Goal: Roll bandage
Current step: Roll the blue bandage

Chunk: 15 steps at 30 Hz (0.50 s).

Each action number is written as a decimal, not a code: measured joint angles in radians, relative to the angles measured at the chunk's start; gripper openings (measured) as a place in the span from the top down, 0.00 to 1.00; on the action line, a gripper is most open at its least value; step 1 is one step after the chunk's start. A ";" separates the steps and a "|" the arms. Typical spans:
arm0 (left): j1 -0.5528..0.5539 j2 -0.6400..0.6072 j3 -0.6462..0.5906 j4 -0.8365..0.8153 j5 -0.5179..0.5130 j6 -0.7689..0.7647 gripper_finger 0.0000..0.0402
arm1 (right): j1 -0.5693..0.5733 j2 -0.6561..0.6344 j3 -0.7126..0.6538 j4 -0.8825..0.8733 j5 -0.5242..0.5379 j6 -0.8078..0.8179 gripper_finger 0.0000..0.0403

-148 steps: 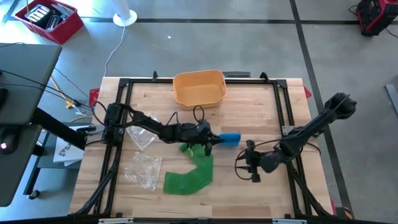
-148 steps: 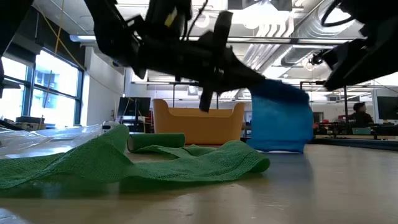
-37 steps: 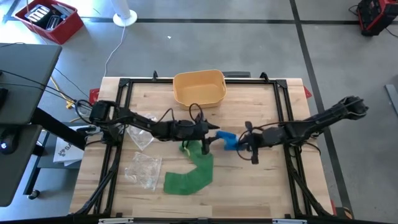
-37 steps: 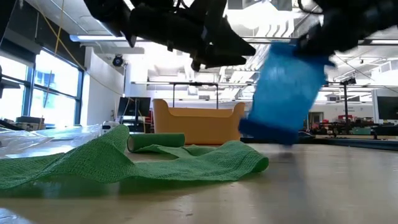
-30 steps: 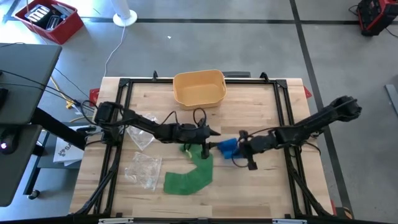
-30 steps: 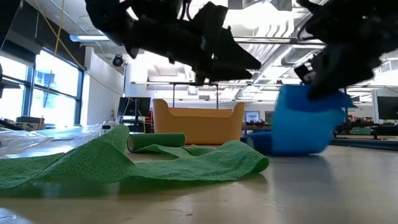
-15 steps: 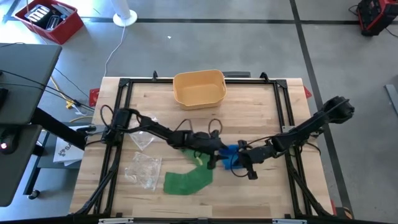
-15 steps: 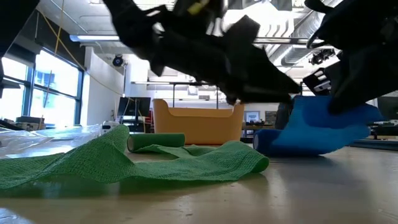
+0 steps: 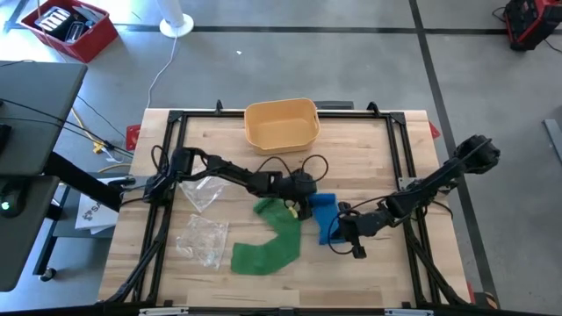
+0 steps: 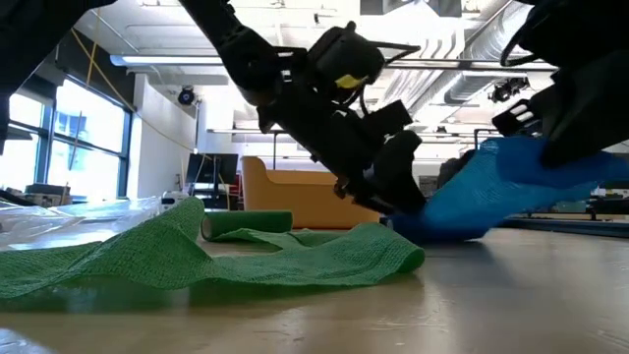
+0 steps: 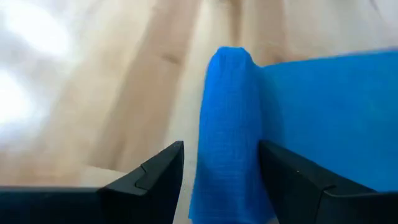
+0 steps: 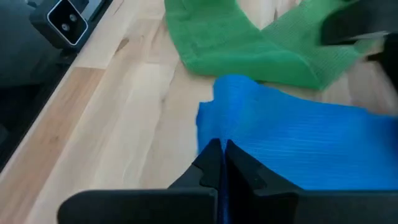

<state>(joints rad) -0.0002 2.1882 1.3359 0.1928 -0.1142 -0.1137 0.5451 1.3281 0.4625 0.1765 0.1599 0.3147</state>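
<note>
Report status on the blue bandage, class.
Left claw open around blue bandage roll. Right claw shut on its loose end. Green bandage alongside.

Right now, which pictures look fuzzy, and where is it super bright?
Left wrist view: the wooden table is blurred, with white glare at one side, and the blue bandage is soft. Low view: bright ceiling lights and windows leave the arms dark. High view: evenly lit and sharp.

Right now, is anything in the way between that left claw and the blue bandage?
Nothing visible stands between them. The left gripper has its open fingers on either side of the rolled end of the blue bandage, while the right gripper pinches the loose end. The green bandage lies beside it.
</note>
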 joint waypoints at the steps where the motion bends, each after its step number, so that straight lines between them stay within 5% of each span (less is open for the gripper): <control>1: 0.008 -0.001 0.000 -0.001 -0.001 -0.006 0.51 | 0.010 0.000 0.000 0.001 0.002 0.006 1.00; 15: 0.026 -0.001 0.000 -0.017 -0.009 -0.192 0.51 | 0.052 0.020 0.000 0.000 0.050 0.048 1.00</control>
<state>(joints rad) 0.0254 2.1876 1.3361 0.1760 -0.1229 -0.3057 0.5968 1.3479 0.4625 0.1765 0.2095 0.3629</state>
